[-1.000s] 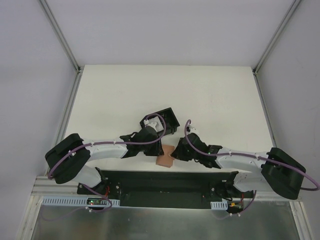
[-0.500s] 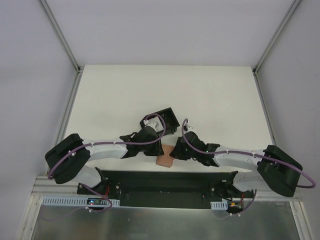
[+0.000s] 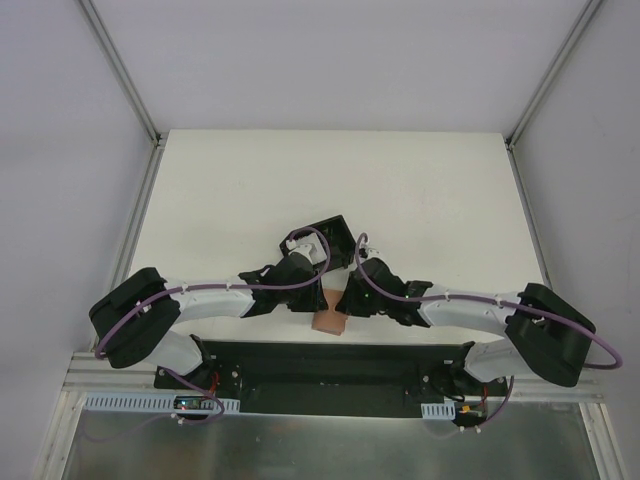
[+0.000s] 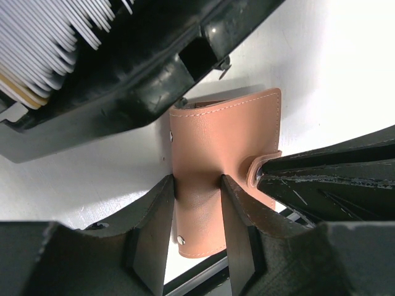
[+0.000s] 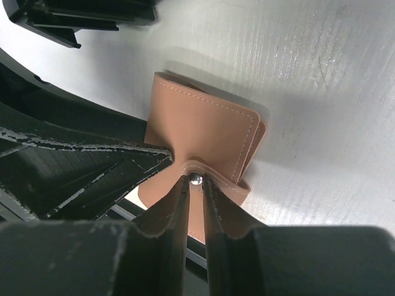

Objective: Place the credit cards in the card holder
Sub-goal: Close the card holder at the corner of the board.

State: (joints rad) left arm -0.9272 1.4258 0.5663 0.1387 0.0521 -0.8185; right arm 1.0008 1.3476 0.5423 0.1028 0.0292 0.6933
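The card holder (image 3: 328,318) is a tan folding wallet lying flat near the table's front edge. My left gripper (image 4: 197,182) is part open on it, one fingertip at its left edge and the other on its face. From the right, my right gripper (image 5: 195,179) is shut on its closure strap at the metal snap, against the tan face (image 5: 197,129). From above, both grippers (image 3: 318,300) (image 3: 345,300) meet over the wallet. The credit cards (image 4: 37,55) show as a row of thin pale edges inside a black box.
The black box (image 3: 325,240) sits just behind the wallet, close to the left wrist, and its wall (image 4: 123,92) fills the upper left of the left wrist view. The dark base rail (image 3: 330,365) runs along the near edge.
My right arm has reached further left, bringing its gripper in against the wallet, and its fingers have narrowed slightly on the strap. The left arm and wallet have stayed put.
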